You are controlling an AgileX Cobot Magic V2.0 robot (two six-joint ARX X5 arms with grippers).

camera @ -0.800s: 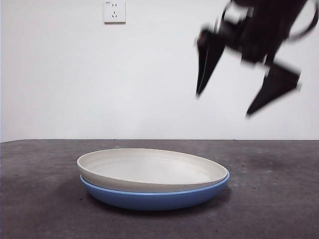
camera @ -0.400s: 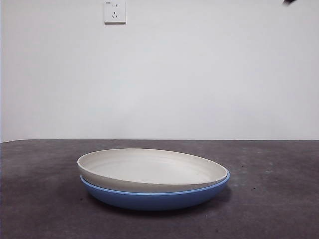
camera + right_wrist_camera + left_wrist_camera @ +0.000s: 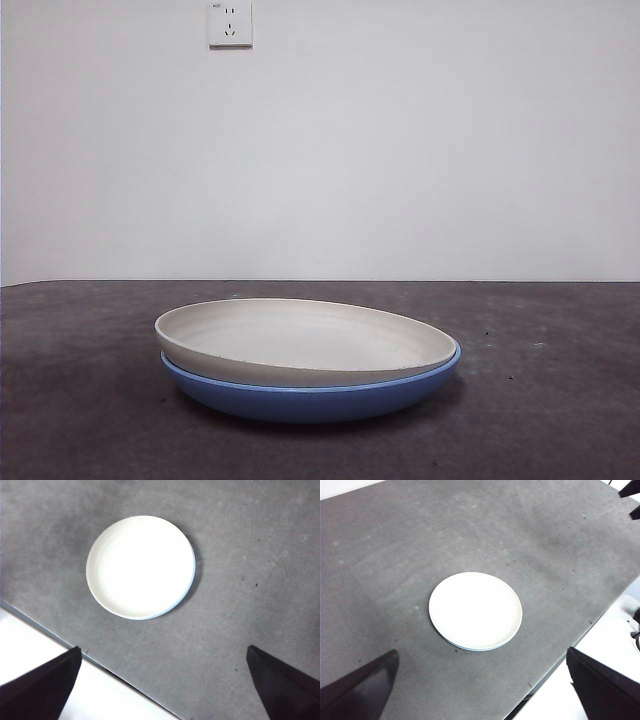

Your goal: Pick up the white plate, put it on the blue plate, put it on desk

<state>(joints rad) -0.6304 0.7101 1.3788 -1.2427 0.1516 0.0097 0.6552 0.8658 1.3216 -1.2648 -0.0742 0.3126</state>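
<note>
Round, matte cream-white plate [image 3: 305, 340] nested inside the glossy medium-blue round plate [image 3: 310, 398], slightly off-centre, low in the middle of the front frame, resting on the flat dark grey speckled desk [image 3: 550, 400]. White wall socket [image 3: 230, 22] at upper left. Left gripper [image 3: 480, 690] high above the stack, jaws spread wide, holding nothing. Right gripper [image 3: 160, 690] likewise raised well clear, jaws parted and empty.

No readable text, labels or numbers appear anywhere
</note>
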